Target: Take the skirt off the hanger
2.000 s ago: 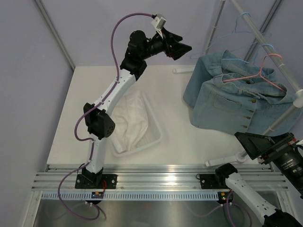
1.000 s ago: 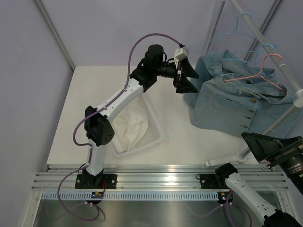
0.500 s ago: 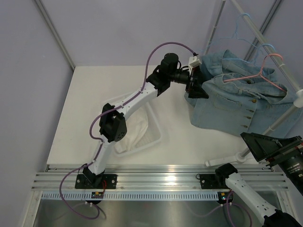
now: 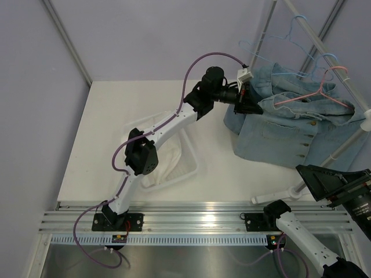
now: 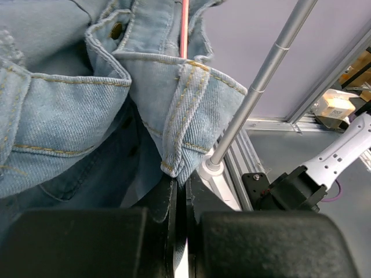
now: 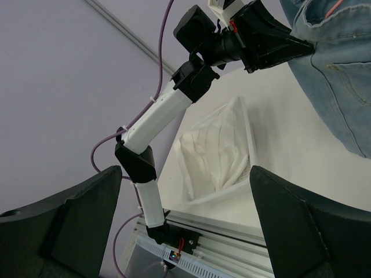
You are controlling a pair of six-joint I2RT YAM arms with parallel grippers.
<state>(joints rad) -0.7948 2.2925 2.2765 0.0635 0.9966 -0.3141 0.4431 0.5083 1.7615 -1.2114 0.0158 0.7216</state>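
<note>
The light denim skirt (image 4: 290, 130) hangs on a pink hanger (image 4: 324, 92) from the slanted rail at the right. My left gripper (image 4: 254, 108) reaches across to the skirt's upper left edge. In the left wrist view the left gripper (image 5: 181, 186) is shut on a seamed corner of the skirt (image 5: 174, 110), and the pink hanger (image 5: 184, 23) shows above as a thin line. My right gripper (image 4: 317, 179) stays high at the near right, open and empty. The right wrist view shows its fingers (image 6: 58, 223) wide apart, with the skirt (image 6: 342, 69) at the upper right.
A white basket (image 4: 194, 168) holding white cloth sits left of centre, under the left arm. The clothes rail (image 4: 316, 40) carries thin blue hangers (image 4: 272, 43). A rack pole (image 5: 255, 87) stands just right of the left gripper's jaws. Another denim fold (image 4: 272, 75) hangs behind.
The left arm swung right from above the basket to the skirt's left edge and its jaws closed on the denim. That edge has not lifted yet. The right arm barely moved.
</note>
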